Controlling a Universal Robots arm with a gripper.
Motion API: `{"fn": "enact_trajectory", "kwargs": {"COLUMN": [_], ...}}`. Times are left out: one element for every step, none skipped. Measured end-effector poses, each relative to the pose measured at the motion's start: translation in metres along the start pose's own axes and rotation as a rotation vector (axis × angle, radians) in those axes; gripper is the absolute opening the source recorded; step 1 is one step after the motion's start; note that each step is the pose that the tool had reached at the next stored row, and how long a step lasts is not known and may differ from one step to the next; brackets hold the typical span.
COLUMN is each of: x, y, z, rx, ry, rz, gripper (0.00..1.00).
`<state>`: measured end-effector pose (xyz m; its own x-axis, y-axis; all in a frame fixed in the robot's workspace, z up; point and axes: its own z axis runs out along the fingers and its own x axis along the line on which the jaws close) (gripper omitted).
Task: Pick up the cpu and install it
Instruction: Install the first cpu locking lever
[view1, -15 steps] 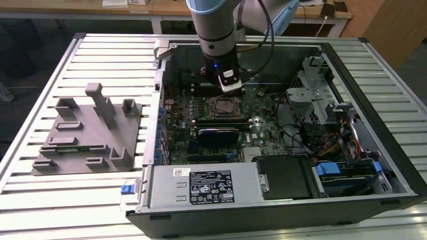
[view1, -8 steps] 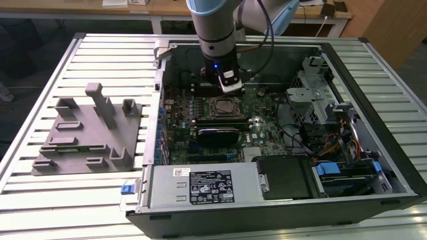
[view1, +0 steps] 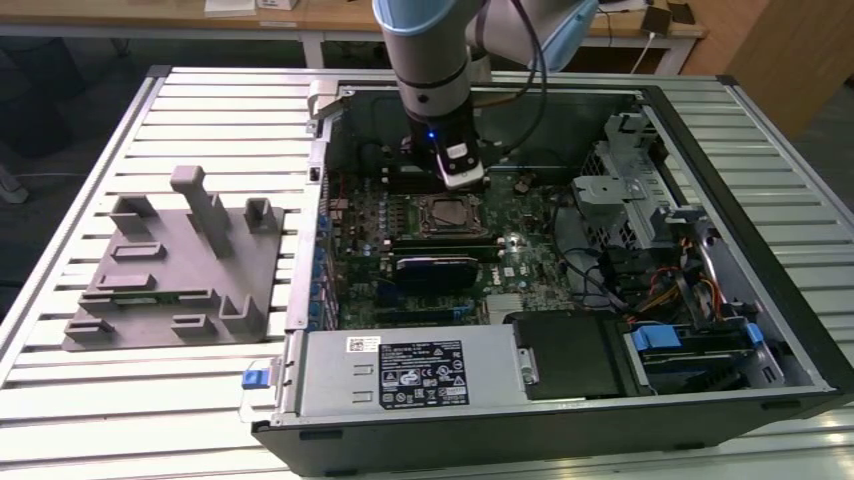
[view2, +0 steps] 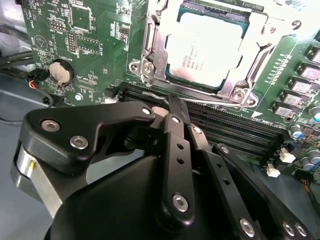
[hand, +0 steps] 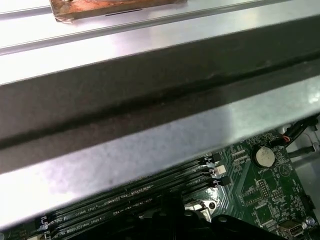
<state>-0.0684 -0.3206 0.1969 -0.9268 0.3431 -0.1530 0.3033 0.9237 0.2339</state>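
Observation:
The cpu (view2: 207, 47), a flat square chip with a silvery top, lies in the motherboard socket with a metal retention frame (view2: 150, 55) around it. The exterior view shows the same cpu (view1: 445, 213) in the middle of the board inside the open computer case. My gripper (view2: 172, 107) hangs just above the board beside the socket, over the memory slots (view2: 235, 125). Its black fingers are shut together with nothing between them. In the exterior view the gripper (view1: 461, 180) sits just behind the socket, apart from the chip.
A grey moulded tray (view1: 174, 270) with upright posts lies on the slatted table at the exterior view's left. Inside the case are a power supply (view1: 400, 370), a drive cage (view1: 641, 200) and cables (view1: 654, 290). The metal case wall (hand: 150, 100) is close to the wrist.

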Motion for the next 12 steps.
{"fn": "enact_trajectory", "kwargs": {"x": [0.0001, 0.0002, 0.0003, 0.0003, 0.0004, 0.0005, 0.0005, 0.0006, 0.0006, 0.0007, 0.0007, 0.0007], "y": [-0.0001, -0.0003, -0.0004, -0.0005, -0.0006, -0.0007, -0.0008, -0.0009, -0.0009, -0.001, -0.0011, -0.0011], "z": [0.0006, 0.0011, 0.0016, 0.0021, 0.0025, 0.0029, 0.0033, 0.0036, 0.0039, 0.004, 0.0042, 0.0043], "rx": [0.0002, 0.0004, 0.0007, 0.001, 0.0014, 0.0019, 0.0023, 0.0028, 0.0035, 0.0043, 0.0052, 0.0059], "ry": [0.0, -0.0001, -0.0001, -0.0002, -0.0003, -0.0004, -0.0005, -0.0006, -0.0008, -0.0008, -0.001, -0.0013], "rz": [0.0, 0.0, -0.001, -0.001, -0.001, -0.002, -0.002, -0.002, -0.003, -0.003, -0.004, -0.004], "gripper": [0.11, 0.11, 0.11, 0.11, 0.11, 0.11, 0.11, 0.11, 0.11, 0.11, 0.11, 0.11]}}
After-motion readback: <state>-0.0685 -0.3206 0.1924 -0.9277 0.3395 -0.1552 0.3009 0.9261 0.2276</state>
